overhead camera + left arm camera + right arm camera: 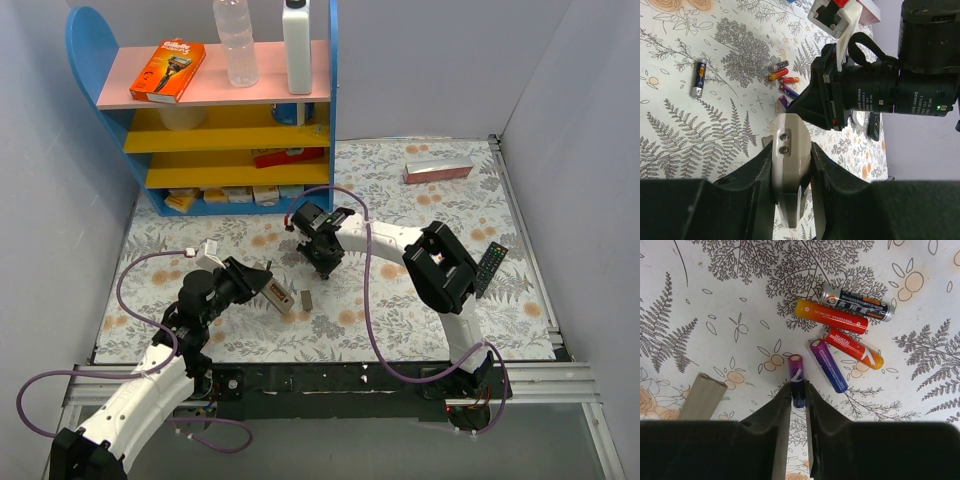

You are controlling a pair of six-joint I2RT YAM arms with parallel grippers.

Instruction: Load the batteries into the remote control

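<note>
My left gripper [252, 283] is shut on the white remote control [279, 295] and holds it tilted above the table. In the left wrist view the remote [790, 165] sits between the shut jaws of that gripper [791, 144], back side up, with two screws showing. My right gripper [324, 256] is down at the pile of batteries [782, 80]. In the right wrist view the right gripper [798, 386] is shut on a purple battery [796, 371] lying on the table. A second purple-blue battery [828, 365], two red ones [830, 316] and a black-silver one [857, 302] lie beside it.
A small grey-beige flat piece [306, 299] lies by the remote and also shows in the right wrist view [702, 396]. A lone black battery [698, 78] lies apart. A black remote [490, 268] lies at the right, a pink box [438, 170] at the back, and a blue-yellow shelf [215, 110] at the back left.
</note>
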